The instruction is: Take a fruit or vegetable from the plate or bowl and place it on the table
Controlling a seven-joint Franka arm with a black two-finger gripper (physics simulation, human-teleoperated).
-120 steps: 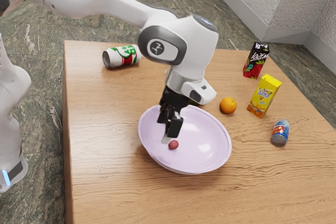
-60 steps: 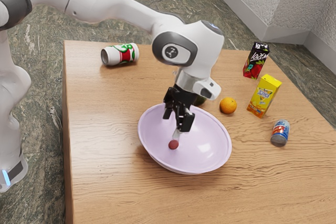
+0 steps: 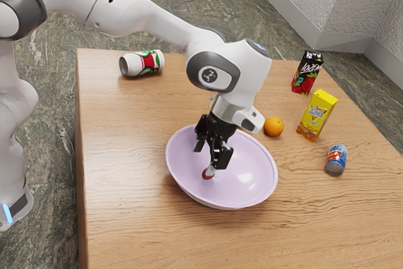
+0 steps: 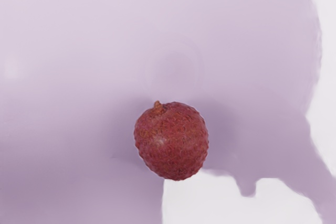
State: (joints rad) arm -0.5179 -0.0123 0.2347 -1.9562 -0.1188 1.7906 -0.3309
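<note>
My gripper (image 3: 208, 159) is inside the pale purple bowl (image 3: 252, 190) in the exterior view, its fingers apart and pointing down. Close by its lower fingertip lies a small dark red fruit (image 3: 206, 175), resembling a lychee and partly covered by that finger. Under my hand, the wrist view has the round, bumpy red fruit (image 4: 171, 141) with a short brown stem, resting on the smooth purple bowl (image 4: 79, 40).
Toward the exterior view's right of the bowl are an orange (image 3: 274, 126), a yellow carton (image 3: 317, 115), a small can (image 3: 335, 159) and a dark carton (image 3: 307, 72). A white, red and green can (image 3: 142, 63) lies on the wooden table (image 3: 126, 218) beyond the bowl.
My gripper shifted toward the exterior view's right, then went down to the red fruit. The white, red and green can moved slightly toward that view's left. A dark object behind my hand became hidden.
</note>
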